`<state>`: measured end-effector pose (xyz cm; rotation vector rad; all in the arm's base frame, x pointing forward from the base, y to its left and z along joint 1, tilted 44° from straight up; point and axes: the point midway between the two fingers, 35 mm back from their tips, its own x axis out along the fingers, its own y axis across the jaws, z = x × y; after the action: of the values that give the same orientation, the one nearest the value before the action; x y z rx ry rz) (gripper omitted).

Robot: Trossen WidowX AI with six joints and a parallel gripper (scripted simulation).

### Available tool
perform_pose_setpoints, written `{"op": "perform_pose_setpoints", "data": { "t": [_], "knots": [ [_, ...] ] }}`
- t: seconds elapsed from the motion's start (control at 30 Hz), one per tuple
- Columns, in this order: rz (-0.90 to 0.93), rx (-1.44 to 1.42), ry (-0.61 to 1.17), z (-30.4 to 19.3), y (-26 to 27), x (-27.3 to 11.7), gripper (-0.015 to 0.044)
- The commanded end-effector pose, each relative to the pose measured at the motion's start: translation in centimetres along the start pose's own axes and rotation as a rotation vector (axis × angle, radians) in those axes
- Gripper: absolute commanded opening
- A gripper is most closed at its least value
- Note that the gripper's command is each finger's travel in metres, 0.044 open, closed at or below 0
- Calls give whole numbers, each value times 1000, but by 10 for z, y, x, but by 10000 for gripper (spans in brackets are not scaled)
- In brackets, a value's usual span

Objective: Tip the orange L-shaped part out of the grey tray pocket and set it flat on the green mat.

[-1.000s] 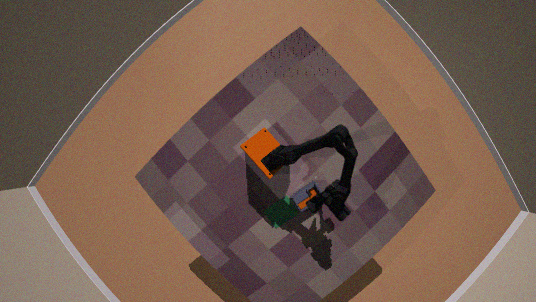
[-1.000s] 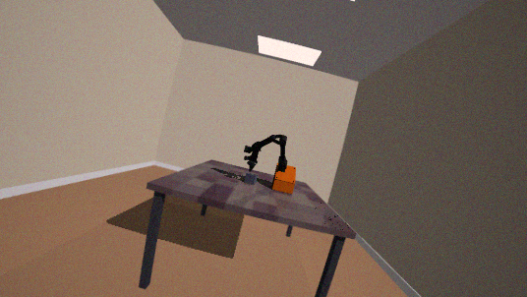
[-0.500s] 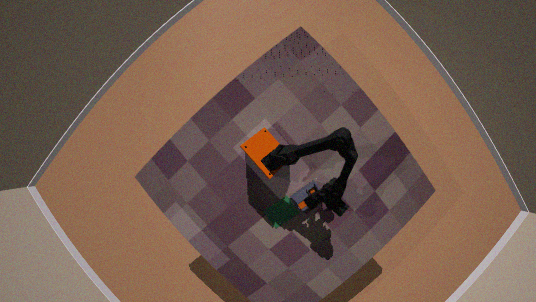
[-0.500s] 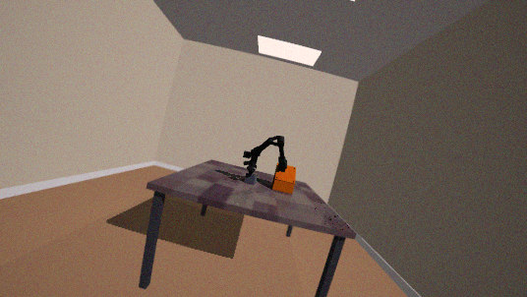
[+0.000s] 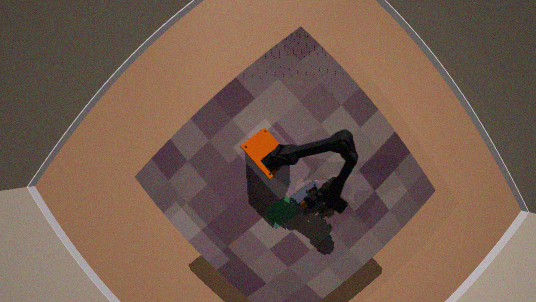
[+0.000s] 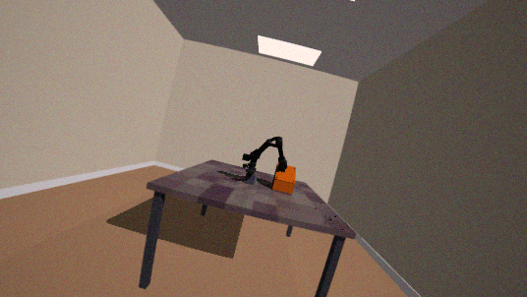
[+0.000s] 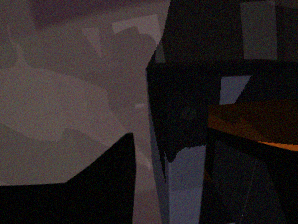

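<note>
Checkered table (image 6: 231, 194) fills the room's middle; gripper (image 5: 312, 196), half open and holding nothing, is low over the tray (image 5: 301, 191), where the part (image 5: 303, 203) seems unlifted, mat (image 5: 281, 212) waiting.

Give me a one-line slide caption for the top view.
Black arm bends from its orange base down over the grey tray beside the green mat on a checkered table.

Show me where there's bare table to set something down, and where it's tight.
Bare checkered table lies left of the orange base block, and toward the far speckled corner. It is crowded near the middle-right, where the gripper, grey tray and green mat cluster under the arm.
</note>
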<state>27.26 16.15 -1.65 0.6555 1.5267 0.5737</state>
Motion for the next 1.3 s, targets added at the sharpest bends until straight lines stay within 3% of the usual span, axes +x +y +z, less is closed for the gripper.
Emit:
{"op": "perform_pose_setpoints", "data": {
  "t": [0.0, 0.87, 1.13, 1.27],
  "knots": [
    [-8, 13, 8, -3, -4, 6, 180],
    [-9, 13, 7, -2, 8, -10, 180],
    [-15, 12, 6, 0, -3, -95, 180],
    [-12, 12, 7, -2, -3, -104, 180]
  ]
}}
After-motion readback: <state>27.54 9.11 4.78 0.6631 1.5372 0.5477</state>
